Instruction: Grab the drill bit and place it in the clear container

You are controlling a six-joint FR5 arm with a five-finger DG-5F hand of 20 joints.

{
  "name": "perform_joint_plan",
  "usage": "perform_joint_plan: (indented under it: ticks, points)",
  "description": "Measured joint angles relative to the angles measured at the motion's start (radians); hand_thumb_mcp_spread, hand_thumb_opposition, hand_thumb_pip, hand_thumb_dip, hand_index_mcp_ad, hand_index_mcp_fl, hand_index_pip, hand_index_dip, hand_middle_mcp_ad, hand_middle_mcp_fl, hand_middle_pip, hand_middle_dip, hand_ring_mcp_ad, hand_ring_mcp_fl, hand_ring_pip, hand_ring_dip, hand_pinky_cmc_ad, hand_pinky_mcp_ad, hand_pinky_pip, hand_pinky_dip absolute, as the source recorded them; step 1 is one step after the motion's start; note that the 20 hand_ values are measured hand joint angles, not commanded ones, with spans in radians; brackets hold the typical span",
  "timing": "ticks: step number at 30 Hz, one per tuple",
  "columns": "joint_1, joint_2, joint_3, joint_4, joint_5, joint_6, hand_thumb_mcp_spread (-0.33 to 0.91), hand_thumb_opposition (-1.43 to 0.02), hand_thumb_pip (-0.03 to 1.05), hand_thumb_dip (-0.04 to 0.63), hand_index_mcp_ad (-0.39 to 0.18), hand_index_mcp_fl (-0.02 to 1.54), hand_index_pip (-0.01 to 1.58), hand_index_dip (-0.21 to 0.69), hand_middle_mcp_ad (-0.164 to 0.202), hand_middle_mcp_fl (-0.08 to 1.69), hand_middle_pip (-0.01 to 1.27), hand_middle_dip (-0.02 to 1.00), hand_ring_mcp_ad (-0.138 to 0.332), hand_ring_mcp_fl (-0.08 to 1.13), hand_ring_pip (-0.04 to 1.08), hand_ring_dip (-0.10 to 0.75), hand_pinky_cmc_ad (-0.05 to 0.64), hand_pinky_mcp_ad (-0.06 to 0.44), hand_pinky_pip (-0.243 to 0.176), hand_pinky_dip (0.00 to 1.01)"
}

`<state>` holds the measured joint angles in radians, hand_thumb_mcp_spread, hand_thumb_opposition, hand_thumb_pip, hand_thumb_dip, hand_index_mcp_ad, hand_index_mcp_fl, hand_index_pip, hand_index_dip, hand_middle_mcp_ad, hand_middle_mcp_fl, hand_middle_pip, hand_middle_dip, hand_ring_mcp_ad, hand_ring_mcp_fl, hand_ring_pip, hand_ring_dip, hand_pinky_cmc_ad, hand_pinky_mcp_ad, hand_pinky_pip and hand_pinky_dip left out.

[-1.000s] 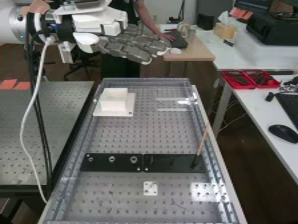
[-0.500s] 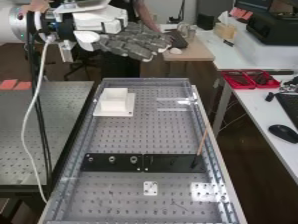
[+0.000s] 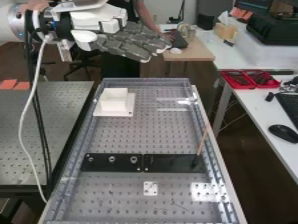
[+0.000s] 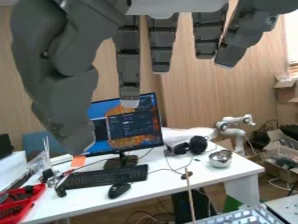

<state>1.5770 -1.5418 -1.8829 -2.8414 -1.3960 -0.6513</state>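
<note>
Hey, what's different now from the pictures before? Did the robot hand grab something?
Only little things changed. The hand went up a tiny bit from the first picture, and the white cable swayed to and fro. The hand didn't grab or let go of anything; its fingers stayed stretched out. The white block, black plates and thin stick stayed put.

Bench (image 3: 120, 137): perf. metal top w/ rails (image 3: 61, 192) on both long sides. Far end, view's L: white block (image 3: 114, 103) on flat white base (image 3: 126, 113). Nearer: 2 blk plates (image 3: 103, 168) in line crosswise, L one w/ 3 rings (image 3: 112, 159); sm. white plate (image 3: 150, 191) beyond neither, just on near side.
</note>
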Motion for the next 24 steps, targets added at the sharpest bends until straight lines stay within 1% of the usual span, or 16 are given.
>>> perform_joint_plan:
  ticks: [6, 10, 15, 16, 19, 22, 23, 24]
  points:
    - [-0.003, 0.001, 0.001, 0.000, -0.021, -0.001, 0.36, -0.83, 0.53, 0.269, -0.054, 0.28, 0.61, 0.251, 0.070, 0.09, 0.13, 0.19, 0.253, 0.00, 0.07, -0.024, 0.272, 0.190, -0.096, 0.28]
    - [-0.002, 0.000, 0.002, -0.005, -0.002, -0.001, 0.36, -0.83, 0.53, 0.269, -0.051, 0.27, 0.60, 0.251, 0.070, 0.09, 0.13, 0.19, 0.253, 0.00, 0.07, -0.024, 0.272, 0.194, -0.096, 0.28]
    - [-0.001, -0.001, 0.003, -0.006, -0.007, 0.000, 0.36, -0.83, 0.53, 0.269, -0.051, 0.27, 0.60, 0.251, 0.070, 0.09, 0.13, 0.19, 0.251, 0.00, 0.08, -0.024, 0.272, 0.194, -0.096, 0.28]
    - [-0.002, -0.002, 0.003, -0.005, -0.003, 0.001, 0.36, -0.83, 0.53, 0.269, -0.051, 0.27, 0.60, 0.251, 0.070, 0.08, 0.13, 0.19, 0.251, 0.00, 0.08, -0.024, 0.272, 0.187, -0.096, 0.28]
    - [-0.006, -0.004, 0.005, -0.005, -0.028, 0.001, 0.36, -0.82, 0.51, 0.269, -0.049, 0.30, 0.60, 0.251, 0.066, 0.08, 0.13, 0.19, 0.251, -0.01, 0.08, -0.024, 0.269, 0.188, -0.096, 0.28]
    - [-0.009, -0.007, 0.009, -0.008, -0.054, 0.001, 0.37, -0.80, 0.49, 0.251, -0.052, 0.30, 0.53, 0.251, 0.065, 0.07, 0.13, 0.19, 0.251, 0.00, 0.07, -0.024, 0.269, 0.188, -0.096, 0.28]
    - [-0.010, -0.008, 0.011, -0.011, -0.052, 0.000, 0.37, -0.79, 0.47, 0.239, -0.047, 0.29, 0.48, 0.251, 0.068, 0.08, 0.13, 0.19, 0.251, 0.00, 0.07, -0.021, 0.269, 0.188, -0.096, 0.28]
    - [-0.010, -0.008, 0.012, -0.012, -0.050, 0.000, 0.35, -0.78, 0.45, 0.241, -0.037, 0.29, 0.42, 0.251, 0.070, 0.08, 0.13, 0.19, 0.251, 0.00, 0.07, -0.021, 0.269, 0.185, -0.096, 0.28]
